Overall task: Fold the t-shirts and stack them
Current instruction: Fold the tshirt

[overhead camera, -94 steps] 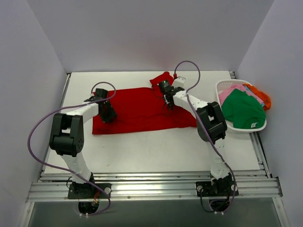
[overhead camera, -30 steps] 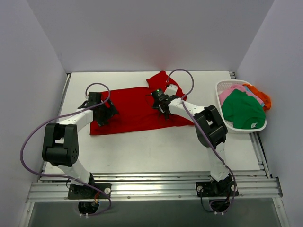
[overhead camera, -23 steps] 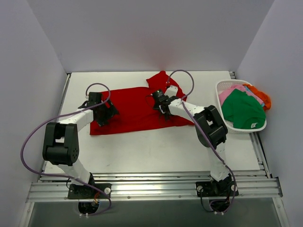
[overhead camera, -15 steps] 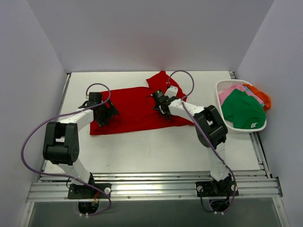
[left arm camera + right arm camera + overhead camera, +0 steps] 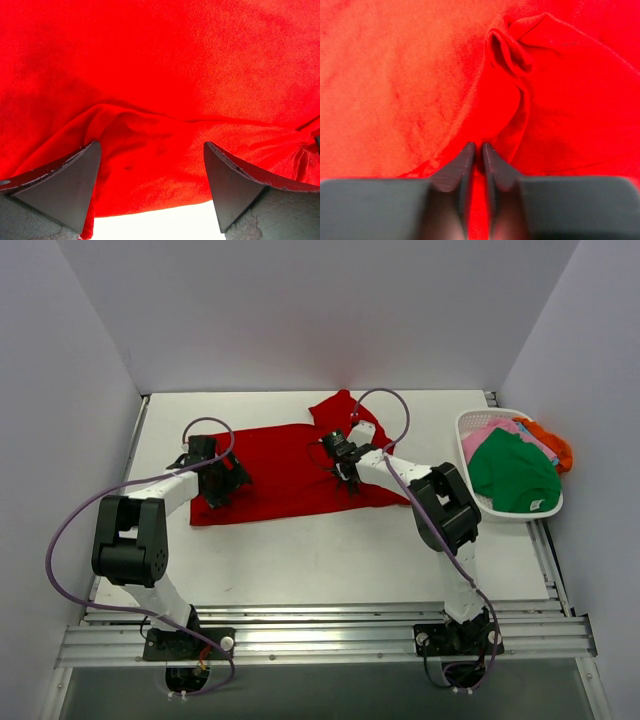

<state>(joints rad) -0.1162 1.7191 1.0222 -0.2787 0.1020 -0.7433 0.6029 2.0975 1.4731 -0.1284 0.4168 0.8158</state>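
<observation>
The bright red t-shirt lies spread on the white table, a sleeve bunched at its far edge. My left gripper is low over the shirt's left end. In the left wrist view its jaws stand wide open, with red cloth and the hem edge between the dark fingers. My right gripper is at the shirt's right middle. In the right wrist view it is shut on a raised fold of the red t-shirt. Green, pink and orange t-shirts lie in the basket.
A white slatted basket stands at the right edge of the table. Grey walls close in the left, back and right. A metal rail runs along the near edge by the arm bases.
The right gripper's jaws have closed onto a fold of the red t-shirt. The left gripper has stayed wide open and both arms have hardly moved.
</observation>
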